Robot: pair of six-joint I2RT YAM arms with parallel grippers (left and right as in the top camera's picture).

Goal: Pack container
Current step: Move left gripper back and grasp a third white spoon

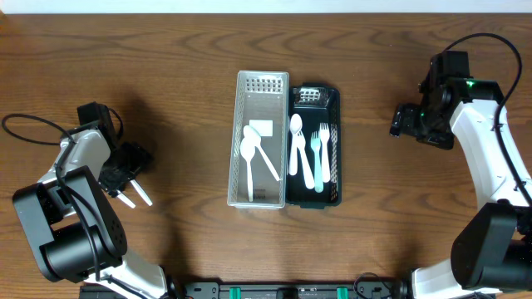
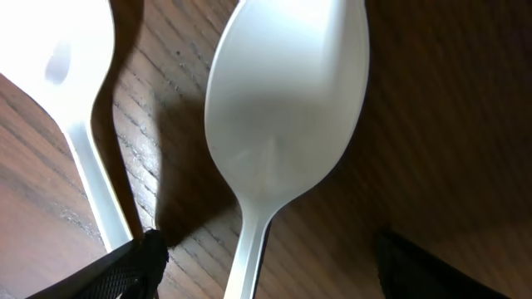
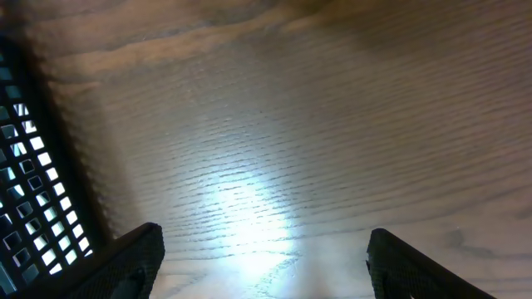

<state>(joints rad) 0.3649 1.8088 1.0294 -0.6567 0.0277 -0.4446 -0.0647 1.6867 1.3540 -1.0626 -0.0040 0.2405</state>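
Two loose white plastic spoons (image 1: 135,196) lie on the wooden table at the left. My left gripper (image 1: 123,173) is open right over them. In the left wrist view the handle of one spoon (image 2: 287,124) runs between the open fingers (image 2: 270,266), ungripped, and the other spoon (image 2: 62,58) lies to its left. In the middle stand a white mesh tray (image 1: 263,83) with two white spoons (image 1: 253,154) and a black tray (image 1: 335,100) with a white spoon (image 1: 295,141), white forks and a teal fork (image 1: 317,158). My right gripper (image 1: 401,123) is open and empty, right of the black tray.
The right wrist view shows bare wood between the open fingers (image 3: 262,257) and the black tray's mesh wall (image 3: 25,191) at the left edge. Cables trail from both arms at the table's sides.
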